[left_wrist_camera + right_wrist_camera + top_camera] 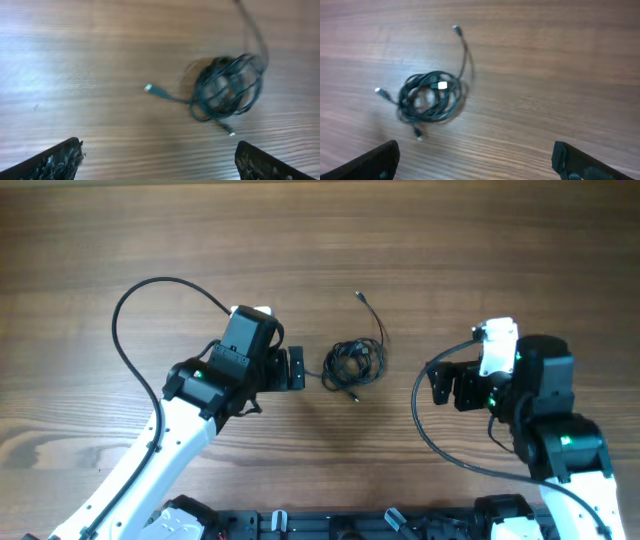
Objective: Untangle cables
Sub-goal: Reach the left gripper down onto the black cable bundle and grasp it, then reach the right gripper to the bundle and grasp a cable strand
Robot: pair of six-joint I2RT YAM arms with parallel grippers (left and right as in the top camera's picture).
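The cables (353,362) are thin black cords coiled in a small tangled bundle on the wooden table, between my two arms. One loose end runs up to a plug (359,297); other short plug ends stick out below. My left gripper (296,369) is open and empty, just left of the bundle. My right gripper (441,385) is open and empty, further off to the right. The bundle shows in the left wrist view (227,87) ahead of the open fingers (160,162), and in the right wrist view (431,96) ahead and left of the open fingers (476,161).
The wooden table (320,240) spreads all around the bundle. Thick black arm cables (425,420) loop beside the left arm (130,310) and the right arm. A dark rail (330,525) runs along the front edge.
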